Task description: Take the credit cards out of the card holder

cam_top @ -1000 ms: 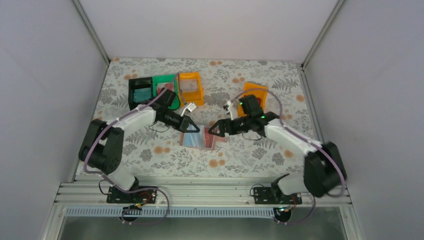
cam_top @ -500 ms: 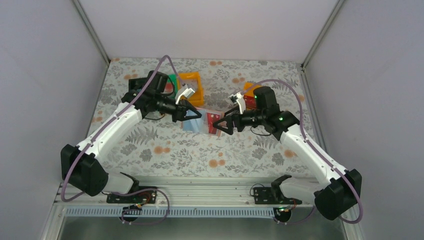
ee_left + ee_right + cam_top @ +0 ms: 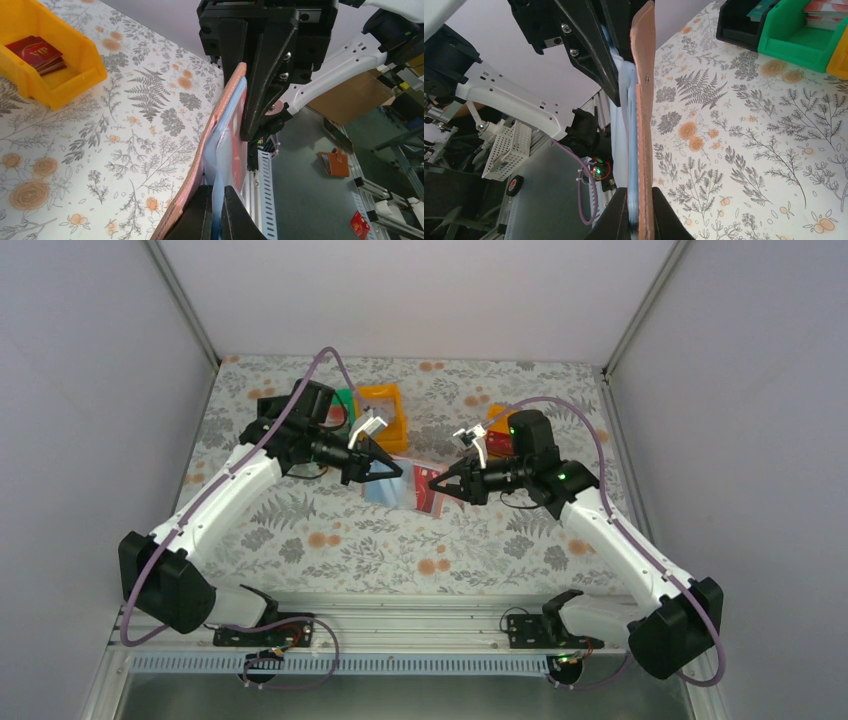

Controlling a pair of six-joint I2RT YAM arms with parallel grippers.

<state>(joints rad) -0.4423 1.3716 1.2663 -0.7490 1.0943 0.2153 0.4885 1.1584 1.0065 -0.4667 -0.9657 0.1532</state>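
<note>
The card holder [image 3: 395, 490] hangs above the tabletop [image 3: 330, 515] centre; bins [image 3: 395, 410] stand behind it, leftward.

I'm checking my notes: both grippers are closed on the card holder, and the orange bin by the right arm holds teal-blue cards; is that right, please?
Not quite: the cards in that orange bin are dark red with white print, not teal-blue, as the left wrist view shows. The left gripper and right gripper are indeed both closed on the card holder.
</note>
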